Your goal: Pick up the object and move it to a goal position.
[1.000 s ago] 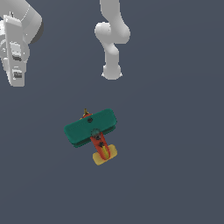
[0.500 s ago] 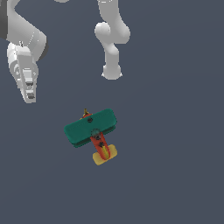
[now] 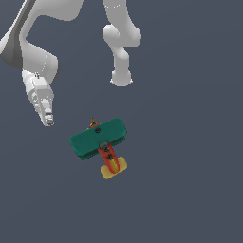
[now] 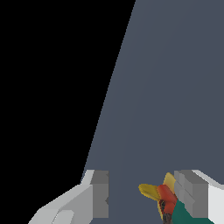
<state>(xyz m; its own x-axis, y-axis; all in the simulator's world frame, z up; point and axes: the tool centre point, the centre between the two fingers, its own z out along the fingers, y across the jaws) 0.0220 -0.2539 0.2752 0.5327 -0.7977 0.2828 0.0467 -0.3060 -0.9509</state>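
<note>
One biplane (image 3: 99, 144) lies near the spread, empty hand (image 3: 48, 121).

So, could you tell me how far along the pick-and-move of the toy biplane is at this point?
Early stage. Done: nothing visible yet; the toy biplane lies flat on the grey floor, ungripped. In hand: the gripper hangs apart from the plane, toward the exterior view's left; in the wrist view its fingers are spread, with the plane's yellow tail showing between them. Left: closing in, grasping, lifting and carrying it; no goal marker is visible.
</note>
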